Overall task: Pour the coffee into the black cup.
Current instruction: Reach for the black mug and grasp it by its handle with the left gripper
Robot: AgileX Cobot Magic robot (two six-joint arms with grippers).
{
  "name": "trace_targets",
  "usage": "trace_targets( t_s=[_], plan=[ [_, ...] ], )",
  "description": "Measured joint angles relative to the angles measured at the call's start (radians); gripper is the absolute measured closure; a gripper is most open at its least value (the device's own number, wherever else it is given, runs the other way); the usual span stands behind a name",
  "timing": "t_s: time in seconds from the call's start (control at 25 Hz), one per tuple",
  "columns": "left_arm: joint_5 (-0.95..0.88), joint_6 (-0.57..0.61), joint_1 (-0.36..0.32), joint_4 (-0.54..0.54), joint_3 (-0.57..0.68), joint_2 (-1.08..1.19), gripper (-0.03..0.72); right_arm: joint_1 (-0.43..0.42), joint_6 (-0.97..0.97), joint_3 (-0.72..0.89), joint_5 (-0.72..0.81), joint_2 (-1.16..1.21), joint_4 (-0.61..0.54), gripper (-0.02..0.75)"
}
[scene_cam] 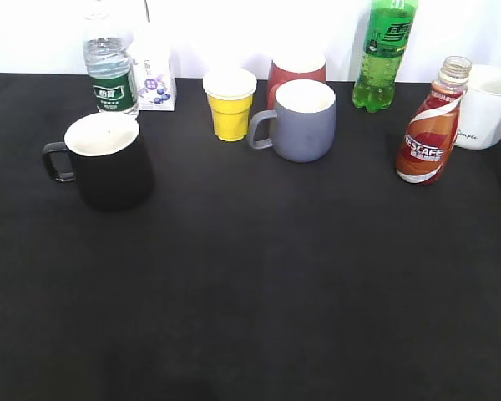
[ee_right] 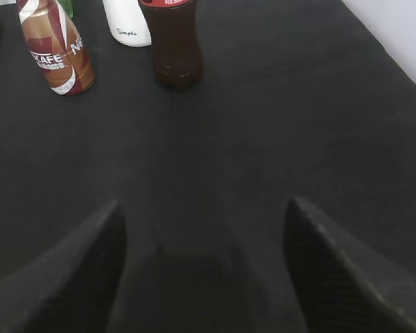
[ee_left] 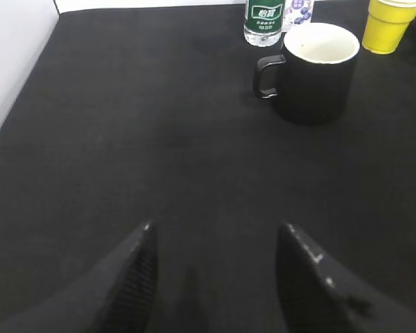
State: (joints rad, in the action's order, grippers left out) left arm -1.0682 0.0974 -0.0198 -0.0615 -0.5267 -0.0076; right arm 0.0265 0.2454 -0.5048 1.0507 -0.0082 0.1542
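Coffee stands uncapped at the bench's two o'clock, untouched, the white mug just beside it; the black cup sits well apart at ten o'clock. Nothing is grasped yet: this looks like the approach step. The right hand hangs empty, fingers apart, as does the left hand. Next, the right hand likely must close on the bottle's waist. Open bench lies toward six o'clock; the dark soda bottle crowds the right.

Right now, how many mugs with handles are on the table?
3 with handles showing: black cup at left, blue-grey mug mid-table, white mug far right. A dark red mug behind the blue-grey one hides its handle, if any.
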Motion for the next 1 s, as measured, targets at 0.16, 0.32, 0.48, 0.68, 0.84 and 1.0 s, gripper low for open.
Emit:
trace_targets(
  t_s=[0.16,0.32,0.48,0.68,0.84,1.0],
  plan=[
    [0.000,0.000,0.000,0.000,0.000,0.000,0.267,0.000,0.000,0.000,0.000,0.000,0.000,0.183],
    [0.000,0.000,0.000,0.000,0.000,0.000,0.272,0.000,0.000,0.000,0.000,0.000,0.000,0.183],
    [0.008,0.000,0.000,0.002,-0.001,0.010,0.324,0.000,0.000,0.000,0.000,0.000,0.000,0.184],
    [0.499,0.004,0.000,0.010,-0.034,0.278,0.327,0.000,0.000,0.000,0.000,0.000,0.000,0.183],
    [0.830,0.025,0.003,-0.085,-0.027,0.648,0.326,0.000,0.000,0.000,0.000,0.000,0.000,0.183],
    [1.127,0.025,0.140,-0.199,0.208,0.773,0.324,0.000,0.000,0.000,0.000,0.000,0.000,0.184]
  ],
)
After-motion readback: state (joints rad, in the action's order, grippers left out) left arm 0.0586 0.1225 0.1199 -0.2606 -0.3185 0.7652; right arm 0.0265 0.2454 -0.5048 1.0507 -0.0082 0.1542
